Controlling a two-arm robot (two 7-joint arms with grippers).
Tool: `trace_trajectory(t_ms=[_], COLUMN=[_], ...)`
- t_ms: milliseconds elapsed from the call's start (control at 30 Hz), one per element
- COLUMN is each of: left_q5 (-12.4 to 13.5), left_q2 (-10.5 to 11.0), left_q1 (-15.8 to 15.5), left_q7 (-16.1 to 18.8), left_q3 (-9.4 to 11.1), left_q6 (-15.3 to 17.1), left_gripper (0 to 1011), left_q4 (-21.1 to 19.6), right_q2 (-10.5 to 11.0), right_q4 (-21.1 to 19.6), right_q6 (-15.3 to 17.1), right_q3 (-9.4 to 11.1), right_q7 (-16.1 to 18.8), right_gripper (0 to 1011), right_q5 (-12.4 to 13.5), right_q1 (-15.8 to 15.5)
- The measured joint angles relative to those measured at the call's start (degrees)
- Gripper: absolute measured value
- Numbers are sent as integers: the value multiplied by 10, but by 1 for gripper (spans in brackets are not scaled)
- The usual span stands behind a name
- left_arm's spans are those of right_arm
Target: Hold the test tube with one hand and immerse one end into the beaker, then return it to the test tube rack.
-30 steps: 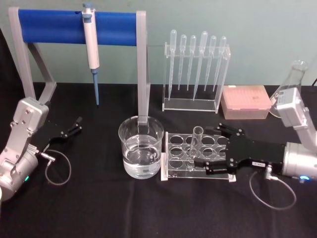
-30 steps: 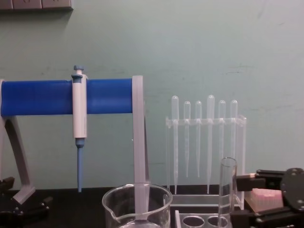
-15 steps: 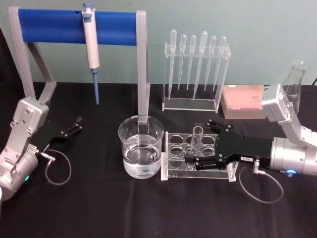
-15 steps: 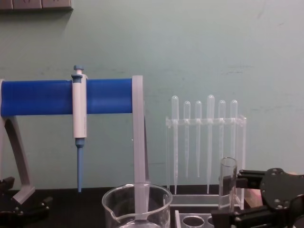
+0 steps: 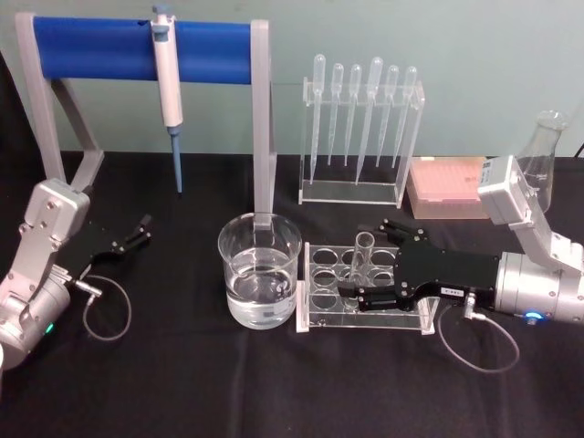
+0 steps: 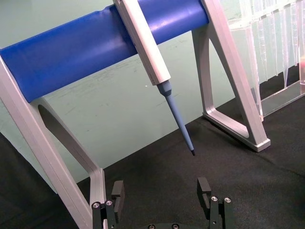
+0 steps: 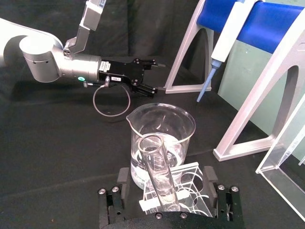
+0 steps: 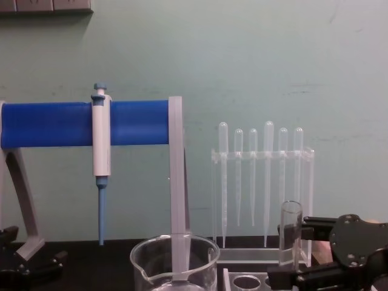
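The test tube (image 5: 362, 259) stands upright in a clear acrylic rack (image 5: 321, 310), just right of the beaker (image 5: 260, 272), which holds clear water. My right gripper (image 5: 367, 261) reaches in from the right and is open, with one finger on each side of the tube and a gap at both. In the right wrist view the tube (image 7: 160, 177) rises between the fingers of my right gripper (image 7: 166, 177), with the beaker (image 7: 162, 137) behind it. The chest view shows the tube (image 8: 290, 234) and the beaker (image 8: 174, 262). My left gripper (image 5: 137, 234) rests open at the far left.
A blue-and-white pipettor (image 5: 168, 87) hangs on a blue-barred stand (image 5: 109, 47) behind the beaker. A clear stand of plastic pipettes (image 5: 360, 128), a pink tip box (image 5: 452, 187) and a glass flask (image 5: 538, 155) sit at the back right.
My right gripper has slid left along the rack, so its open fingers now straddle the tube. The tube, beaker and left arm have not moved.
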Motion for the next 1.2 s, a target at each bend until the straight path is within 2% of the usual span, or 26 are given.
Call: trace_trajectory(t_ms=[400, 567, 600, 633, 833, 1200], left_q5=[0, 0, 0, 0, 0, 0], left_q2=[0, 0, 0, 0, 0, 0], left_q1=[0, 0, 0, 0, 0, 0], left_q7=[0, 0, 0, 0, 0, 0], left_q3=[0, 0, 0, 0, 0, 0], left_q6=[0, 0, 0, 0, 0, 0], left_gripper=[1000, 1000, 1000, 1000, 1000, 1000], left_q4=[0, 0, 0, 0, 0, 0], right_q2=[1, 1, 1, 1, 1, 1], right_q4=[-1, -2, -2, -2, -2, -2], right_q6=[1, 1, 1, 1, 1, 1], right_q3=[1, 1, 1, 1, 2, 2], right_q7=[0, 0, 0, 0, 0, 0], right_gripper=[691, 510, 510, 448, 255, 241], right_q5=[1, 1, 1, 1, 2, 2], right_q1=[-1, -1, -1, -1, -1, -1])
